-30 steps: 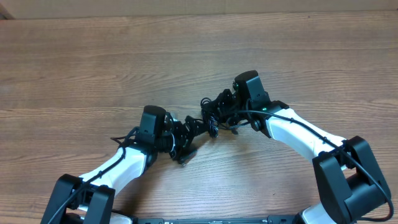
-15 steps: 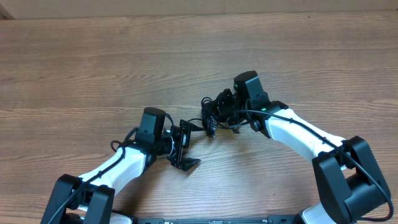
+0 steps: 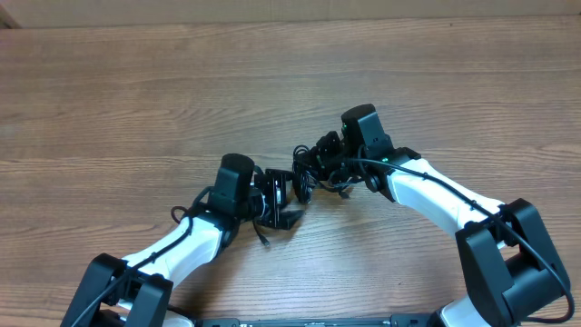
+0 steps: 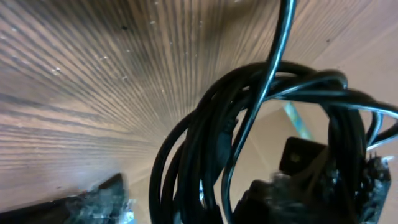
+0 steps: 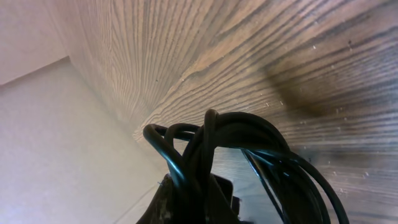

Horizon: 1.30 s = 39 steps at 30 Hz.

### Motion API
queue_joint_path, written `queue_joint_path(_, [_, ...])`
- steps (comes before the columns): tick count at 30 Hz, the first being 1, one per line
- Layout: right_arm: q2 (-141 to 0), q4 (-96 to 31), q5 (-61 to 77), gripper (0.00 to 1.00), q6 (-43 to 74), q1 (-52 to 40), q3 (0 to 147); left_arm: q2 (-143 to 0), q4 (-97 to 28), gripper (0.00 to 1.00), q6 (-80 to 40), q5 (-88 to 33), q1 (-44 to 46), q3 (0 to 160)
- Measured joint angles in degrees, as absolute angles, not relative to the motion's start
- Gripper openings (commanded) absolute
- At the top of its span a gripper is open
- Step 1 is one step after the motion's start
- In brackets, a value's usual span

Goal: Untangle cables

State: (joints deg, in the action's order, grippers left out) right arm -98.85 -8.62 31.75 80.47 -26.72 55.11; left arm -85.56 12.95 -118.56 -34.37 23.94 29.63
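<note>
The cables [image 3: 306,178] are a tangled bundle of thin black cords at the table's middle. My right gripper [image 3: 327,165] is shut on the bundle's right side and holds it up; in the right wrist view the loops [image 5: 249,134] rise out of its jaws [image 5: 202,196]. My left gripper [image 3: 282,201] is open just left of the bundle. In the left wrist view several loops [image 4: 205,137] hang between its spread fingers [image 4: 196,208] without being pinched. A loose cord end [image 3: 263,240] trails on the table by the left arm.
The wooden table [image 3: 136,100] stretches around both arms. Both white arms [image 3: 427,195] reach in from the front edge and meet at the middle. A pale wall or floor strip runs past the table's far edge [image 3: 290,9].
My left gripper turned beside the bundle and began to close its open jaws. The right gripper and bundle stayed in place.
</note>
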Motion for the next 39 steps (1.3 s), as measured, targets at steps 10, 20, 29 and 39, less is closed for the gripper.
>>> queue_joint_path(10, [-98.8,-8.2,31.7,0.04,84.4,-27.3,55.1,-85.6,12.5,0.38,-119.0,-33.0,24.4,29.6])
queue_joint_path(20, [-98.8,-8.2,30.1,0.04,87.0,-29.3,55.1,-85.6,12.2,0.04,-119.9,-32.2,24.4,29.5])
queue_joint_path(29, [-98.8,-8.5,28.8,0.21,83.7,-29.7,55.2,-85.6,11.1,0.04,-112.3,-30.7,24.3,29.5])
queue_joint_path(39, [-98.8,-12.9,26.8,0.57,63.3,-25.1,55.3,-85.6,5.6,0.04,-86.7,-31.8,21.3,29.5])
